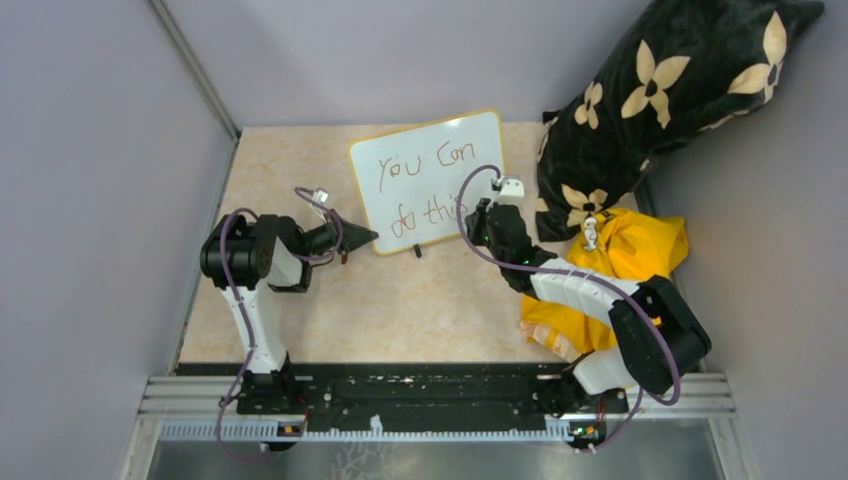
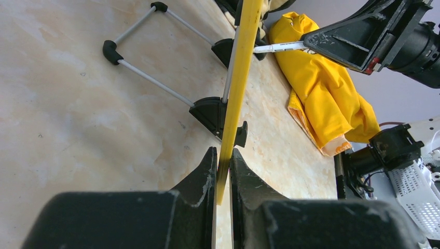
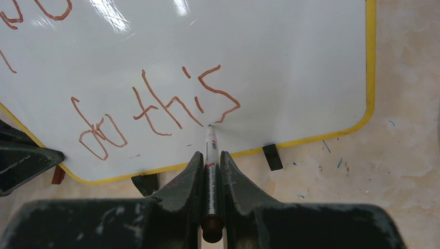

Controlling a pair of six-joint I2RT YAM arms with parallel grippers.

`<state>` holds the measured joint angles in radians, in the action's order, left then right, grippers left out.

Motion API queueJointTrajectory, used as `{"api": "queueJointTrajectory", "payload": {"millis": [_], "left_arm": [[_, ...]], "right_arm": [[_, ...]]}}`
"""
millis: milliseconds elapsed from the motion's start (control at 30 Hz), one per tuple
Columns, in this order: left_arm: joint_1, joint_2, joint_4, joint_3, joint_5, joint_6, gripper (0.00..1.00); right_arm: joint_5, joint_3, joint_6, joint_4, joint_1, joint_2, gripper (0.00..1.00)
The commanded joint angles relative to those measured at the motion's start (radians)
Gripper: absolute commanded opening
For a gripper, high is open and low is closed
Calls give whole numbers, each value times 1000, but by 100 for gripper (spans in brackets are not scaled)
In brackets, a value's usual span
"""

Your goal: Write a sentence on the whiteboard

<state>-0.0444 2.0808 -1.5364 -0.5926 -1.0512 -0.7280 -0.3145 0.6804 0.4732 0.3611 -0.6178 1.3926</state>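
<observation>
The whiteboard (image 1: 470,145), white with a yellow frame, stands tilted at the back middle of the table. The sentence (image 1: 425,185) reads "You Can do this" in reddish-brown, in two lines. My left gripper (image 1: 366,237) is shut on the whiteboard's lower left corner; the left wrist view shows the yellow frame edge (image 2: 239,78) pinched between the fingers of that gripper (image 2: 223,154). My right gripper (image 3: 210,154) is shut on a marker (image 3: 210,176). The marker's tip touches the whiteboard (image 3: 290,62) at the tail of the "s" in "this" (image 3: 176,101).
A black pillow with cream flowers (image 1: 660,90) leans in the back right corner. A crumpled yellow cloth (image 1: 640,250) lies under the right arm. The board's wire stand (image 2: 150,78) reaches back behind it. Grey walls close in both sides.
</observation>
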Motion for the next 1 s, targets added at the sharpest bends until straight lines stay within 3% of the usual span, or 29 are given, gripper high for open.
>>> {"api": "queueJointTrajectory", "payload": {"millis": [0,533,700,967], "left_arm": [[-6,8,25,-7,-9,-3,0],[-6,10,25,-10,-11,-3,0],[-6,10,25,-10,-13,-4,0],[-6,8,25,-9,-13,-4,0]], "right_arm": [[-6,13,1,9,0,-74,0],[-146,-109,-98,-48,-33,-483,0],[-350,-119,-235,2,-175,-476,0],[-509,-130,-155,64,-188,-322,0]]}}
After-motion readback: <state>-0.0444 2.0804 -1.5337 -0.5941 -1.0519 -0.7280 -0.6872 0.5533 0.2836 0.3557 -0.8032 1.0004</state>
